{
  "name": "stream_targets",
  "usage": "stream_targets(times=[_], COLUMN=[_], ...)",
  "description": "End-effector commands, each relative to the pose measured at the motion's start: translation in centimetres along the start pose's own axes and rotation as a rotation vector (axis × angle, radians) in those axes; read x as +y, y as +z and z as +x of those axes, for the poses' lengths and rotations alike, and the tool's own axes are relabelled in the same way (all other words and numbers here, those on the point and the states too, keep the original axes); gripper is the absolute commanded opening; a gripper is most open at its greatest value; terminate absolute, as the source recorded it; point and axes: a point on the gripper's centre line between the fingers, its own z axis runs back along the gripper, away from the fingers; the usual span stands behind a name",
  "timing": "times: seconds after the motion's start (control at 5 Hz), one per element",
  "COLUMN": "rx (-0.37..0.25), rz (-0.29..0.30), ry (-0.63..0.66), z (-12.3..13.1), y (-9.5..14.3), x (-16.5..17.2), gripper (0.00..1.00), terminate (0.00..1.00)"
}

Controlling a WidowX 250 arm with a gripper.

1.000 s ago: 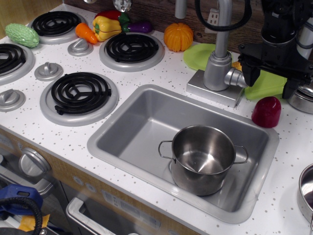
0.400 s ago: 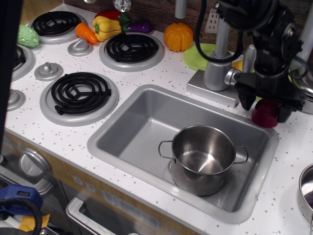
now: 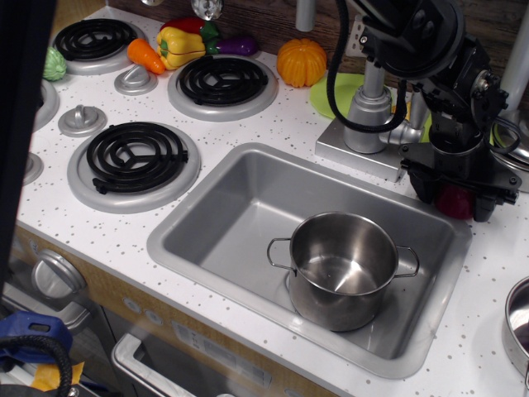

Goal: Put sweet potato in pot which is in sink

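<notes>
**Pincer down over the sweet potato beside the sink**

Your black pincer [image 3: 456,194] sat low on the white speckled table [image 3: 248,124], just past the sink's far right corner. Its two fingers [image 3: 423,184] straddled the dark red sweet potato [image 3: 455,201], one on each side. Only a small part of the toy showed between them. You could not tell from this view whether the fingers pressed the toy or merely flanked it. The sweet potato rested on the table at the sink's rim, outside the basin.

The silver-grey sink [image 3: 240,215] held the shiny steel pot [image 3: 343,269], which stood upright in the near right part of the basin, open side up, its two wire handles pointing left and right. The pot was near the sweet potato but apart from it. The grey faucet [image 3: 368,116] stood behind the sink, left of the pincer. An orange pumpkin [image 3: 301,62] lay farther back.
</notes>
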Motion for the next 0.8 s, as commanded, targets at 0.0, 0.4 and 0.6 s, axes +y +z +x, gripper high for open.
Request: stream_targets(times=[0.0, 0.4, 0.6], rx=[0.002, 0.099, 0.101], rz=[0.059, 0.172, 0.193], ry=[-0.023, 0.012, 0.035], z=[1.9, 0.7, -1.4], y=[3.5, 8.4, 8.7], x=[-0.4, -0.7, 0.7], gripper=[0.0, 0.0, 0.0], terminate=[0.0, 0.0, 0.0])
